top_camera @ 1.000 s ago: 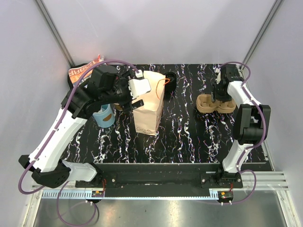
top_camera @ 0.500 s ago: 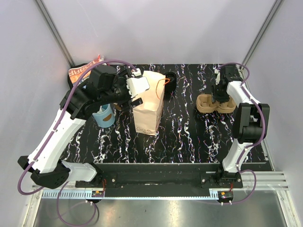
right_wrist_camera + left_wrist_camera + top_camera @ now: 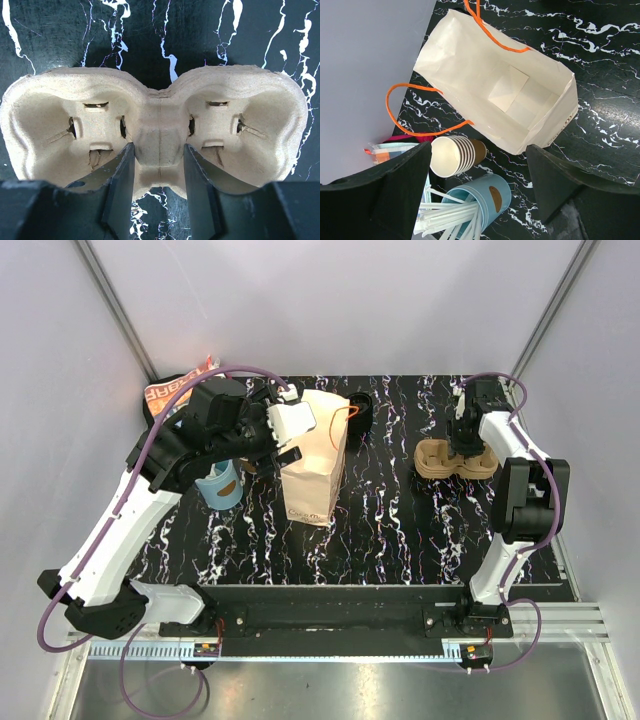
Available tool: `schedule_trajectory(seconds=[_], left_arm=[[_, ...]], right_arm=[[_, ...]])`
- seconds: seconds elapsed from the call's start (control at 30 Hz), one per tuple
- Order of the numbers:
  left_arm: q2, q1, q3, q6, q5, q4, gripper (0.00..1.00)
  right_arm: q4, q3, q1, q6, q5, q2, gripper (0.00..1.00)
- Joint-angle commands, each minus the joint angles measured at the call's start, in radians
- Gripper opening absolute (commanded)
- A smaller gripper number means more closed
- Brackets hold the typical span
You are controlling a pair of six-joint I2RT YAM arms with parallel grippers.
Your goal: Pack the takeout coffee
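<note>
Currently, the right gripper [image 3: 159, 149] clamps the centre bridge of the cup tray [image 3: 60, 125], one finger on each side. The left gripper [image 3: 477, 160] stands wide open above the paper bag [image 3: 495, 95]. The takeout coffee [image 3: 361, 411] sits just right of the left gripper, well left of the right gripper.

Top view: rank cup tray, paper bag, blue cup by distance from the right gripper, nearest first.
1. cup tray: right side, directly under the right gripper.
2. paper bag: centre of table.
3. blue cup: far left.
</note>
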Motion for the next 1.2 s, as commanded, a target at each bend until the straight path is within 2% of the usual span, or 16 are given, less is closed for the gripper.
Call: schedule_trajectory(seconds=[0.0,0.67,1.17], left_arm=[[-0.014,0.002,-0.001,-0.017,-0.006,0.042,0.83],[-0.010,0.003,0.016,-0.030,-0.013,0.045,0.83],[-0.016,0.002,-0.003,-0.036,-0.033,0.058,0.83]], right_arm=[[0.015,0.051,0.001,0.004,-0.011,-0.063,0.41],[-0.034,0.094,0.007,0.030,-0.038,-0.123,0.40],[-0.031,0.048,0.099,0.043,-0.006,-0.164,0.40]])
